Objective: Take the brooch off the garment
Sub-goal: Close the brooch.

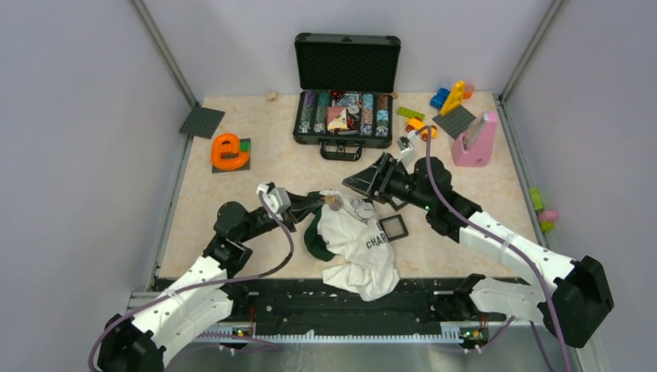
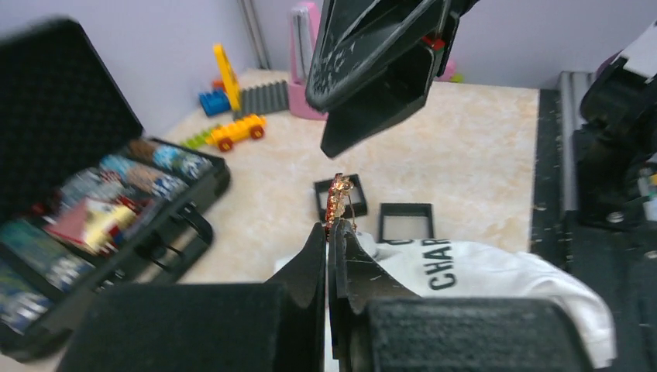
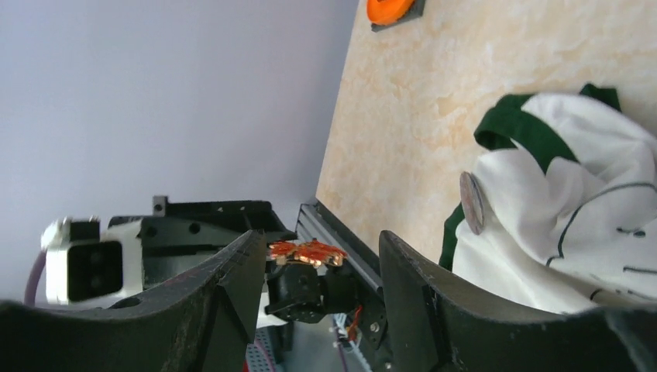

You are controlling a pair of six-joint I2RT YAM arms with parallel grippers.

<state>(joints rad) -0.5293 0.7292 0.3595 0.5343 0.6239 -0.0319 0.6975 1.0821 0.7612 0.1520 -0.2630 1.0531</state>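
The brooch, a tiny orange-red and gold pin, sticks up out of the fingertips of my left gripper, which is shut on it. In the right wrist view the brooch sticks out from the ends of those fingertips, raised and apart from the cloth. My right gripper is open, its two fingers still short of the brooch. From the left wrist, the right gripper's fingers hang just above and beyond the pin. The garment, white with green trim, lies crumpled between the arms.
An open black case of trinkets stands at the back. Two small black frames lie by the garment. An orange letter "e" is at the left, toy bricks and a pink stand at the back right. A round disc sits on the cloth.
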